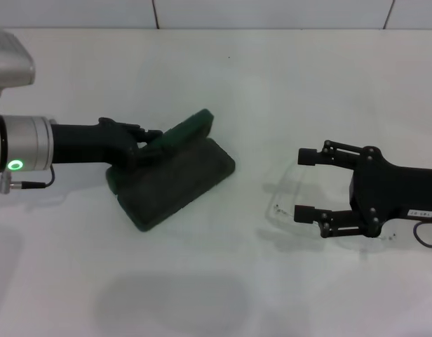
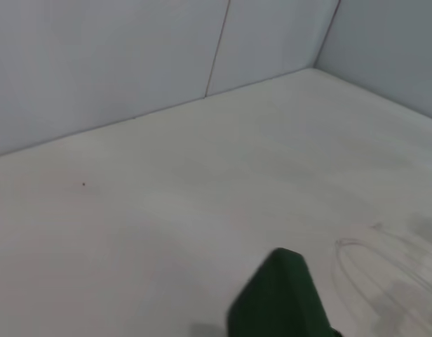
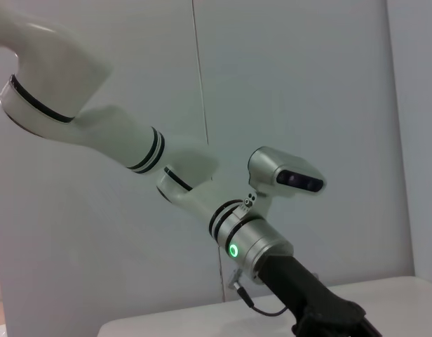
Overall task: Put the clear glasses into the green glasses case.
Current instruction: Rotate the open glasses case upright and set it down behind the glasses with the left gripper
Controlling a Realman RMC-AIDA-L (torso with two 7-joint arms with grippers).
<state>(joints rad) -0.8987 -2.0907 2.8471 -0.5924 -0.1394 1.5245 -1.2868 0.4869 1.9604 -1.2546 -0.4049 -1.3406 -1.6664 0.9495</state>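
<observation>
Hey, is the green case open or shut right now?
Open: the green glasses case has its lid raised at the left gripper, dark lining showing.

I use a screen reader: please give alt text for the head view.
On a white table, the left gripper holds up the lid of the green glasses case, while the open right gripper sits over the clear glasses lying beside the case.

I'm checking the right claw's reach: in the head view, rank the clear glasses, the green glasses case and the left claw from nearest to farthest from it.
From the right claw:
1. clear glasses, under its fingertips.
2. green glasses case, mid-table toward the robot's left.
3. left claw, at the case's lid, slightly beyond.
</observation>
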